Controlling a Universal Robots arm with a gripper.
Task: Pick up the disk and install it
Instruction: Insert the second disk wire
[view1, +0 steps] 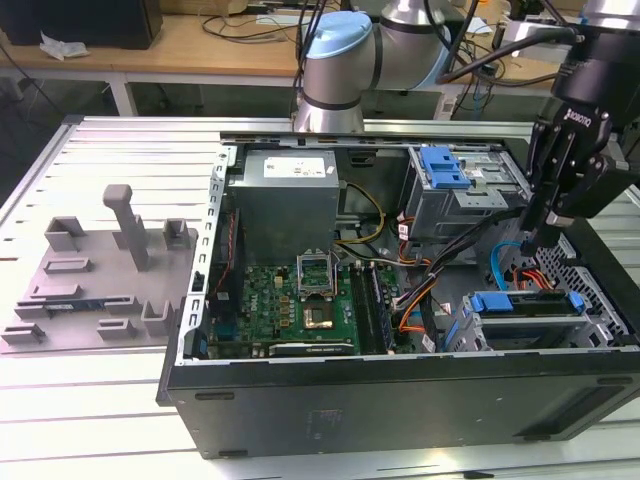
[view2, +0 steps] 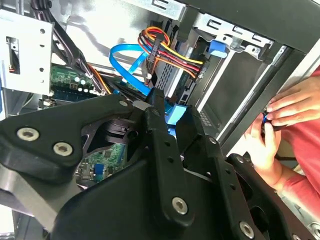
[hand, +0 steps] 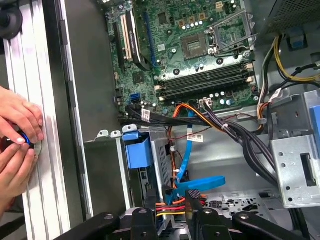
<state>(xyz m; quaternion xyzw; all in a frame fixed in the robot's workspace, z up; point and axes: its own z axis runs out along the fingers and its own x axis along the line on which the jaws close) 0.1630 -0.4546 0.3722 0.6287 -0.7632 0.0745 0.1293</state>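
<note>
Right, status as we see it:
case: open tower case (view1: 400, 395) lying on its side on the slotted table (view1: 120, 150), motherboard (view1: 290, 300) facing up.
disk: sitting level in the bay at the near corner of the case on the exterior view's right (view1: 528, 318), blue carrier tabs at both ends.
gripper: hanging over the right end of the case (view1: 530, 235), just beyond the disk bay and right above the cabling.
grip: in both wrist views (view2: 170, 107) (hand: 171, 200) the blue data cable (hand: 187, 150) and the coloured power lead (view2: 170, 50) lie beside the tips; we cannot tell whether it is clamped on anything.
person: two hands (hand: 17, 135) pressed together over the table's edge, well apart from the gripper.
fixture: grey moulded tray (view1: 100, 270) beside the case on the exterior view's left.
</note>
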